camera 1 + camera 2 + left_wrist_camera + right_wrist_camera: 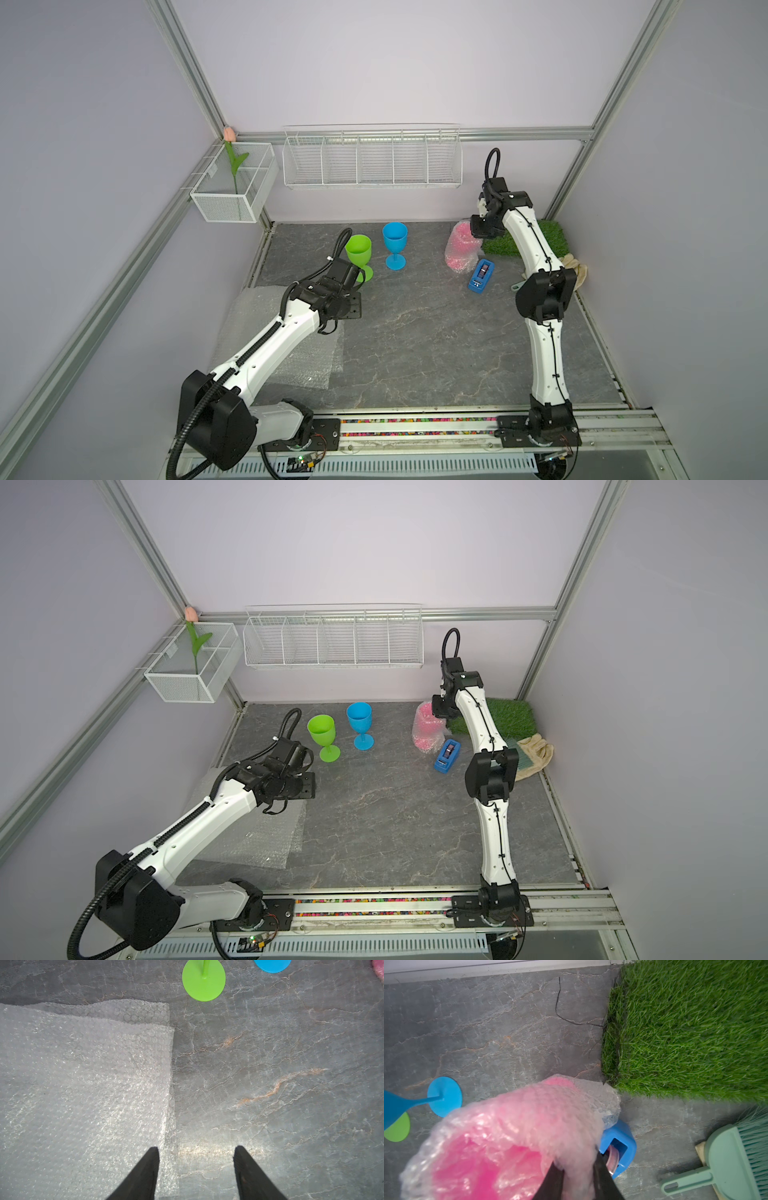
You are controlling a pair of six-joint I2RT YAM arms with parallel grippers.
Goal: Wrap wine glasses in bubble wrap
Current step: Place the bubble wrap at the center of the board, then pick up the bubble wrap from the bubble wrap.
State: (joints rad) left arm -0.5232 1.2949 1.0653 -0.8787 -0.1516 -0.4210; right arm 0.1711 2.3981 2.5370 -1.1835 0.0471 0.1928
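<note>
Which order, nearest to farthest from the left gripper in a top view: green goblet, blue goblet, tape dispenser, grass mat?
1. Lime green goblet, just past the left gripper.
2. Sky blue goblet, beside the green one, mid-back.
3. Blue tape dispenser, far over on the right side.
4. Green grass mat, back right corner.

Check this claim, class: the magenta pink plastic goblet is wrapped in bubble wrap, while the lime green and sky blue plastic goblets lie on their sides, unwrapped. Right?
No. The lime green plastic goblet and the sky blue plastic goblet stand upright on their round feet, as both top views show; the rest holds.
</note>
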